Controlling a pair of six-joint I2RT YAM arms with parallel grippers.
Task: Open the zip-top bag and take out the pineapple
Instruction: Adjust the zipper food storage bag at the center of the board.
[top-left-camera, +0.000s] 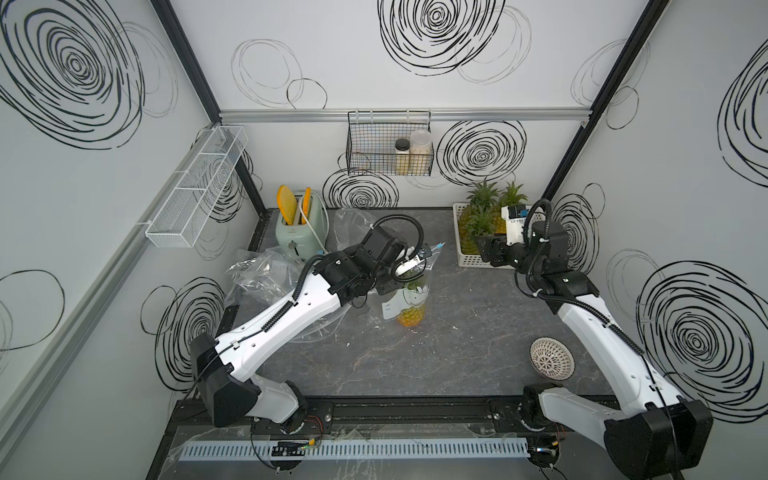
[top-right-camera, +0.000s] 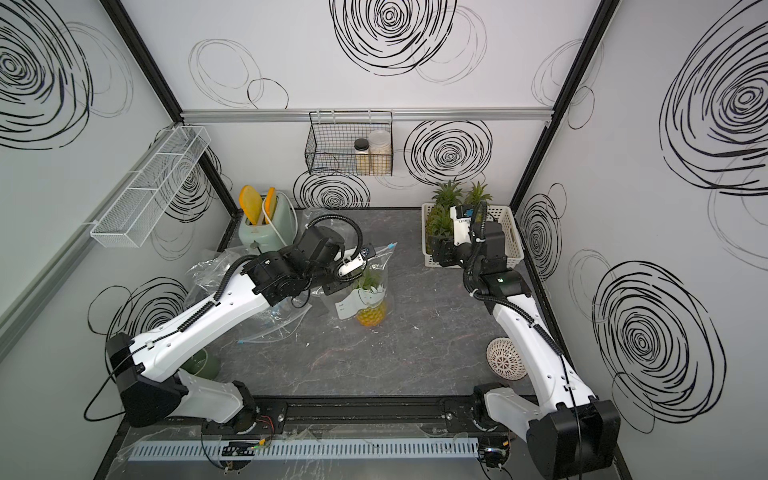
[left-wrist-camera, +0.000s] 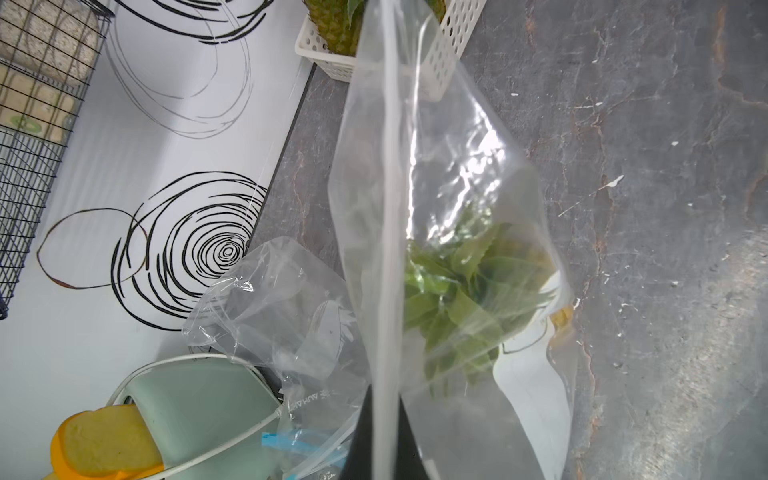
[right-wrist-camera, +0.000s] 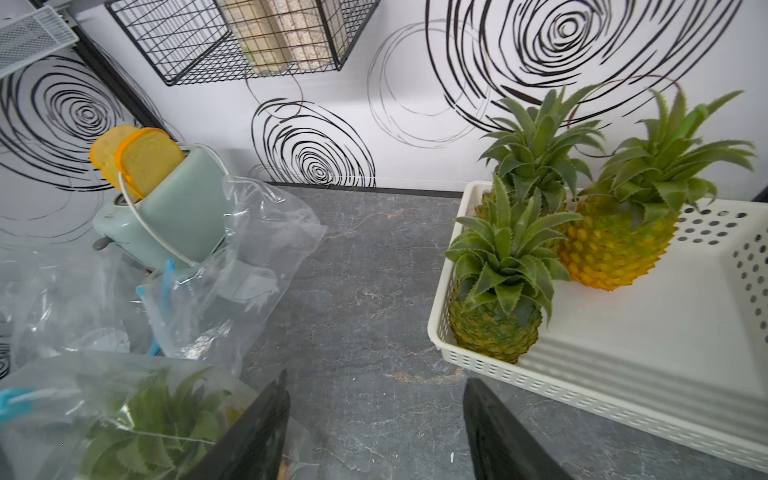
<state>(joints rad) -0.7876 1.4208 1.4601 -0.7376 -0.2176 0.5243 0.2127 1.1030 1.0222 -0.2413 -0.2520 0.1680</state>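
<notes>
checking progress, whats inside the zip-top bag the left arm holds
One pineapple, leafy crown up, in the zip-top bag. Its leaves and the white label hide anything underneath.

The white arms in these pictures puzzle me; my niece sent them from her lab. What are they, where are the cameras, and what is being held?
They are two robot arms, each ending in a gripper. Two pictures look down on the table from above; two come from wrist cameras. The left gripper is shut on the top of a clear zip-top bag with a pineapple inside. The right gripper is open and empty, near a white basket of three pineapples. A toaster, empty bags and a perforated bowl are there too.
</notes>
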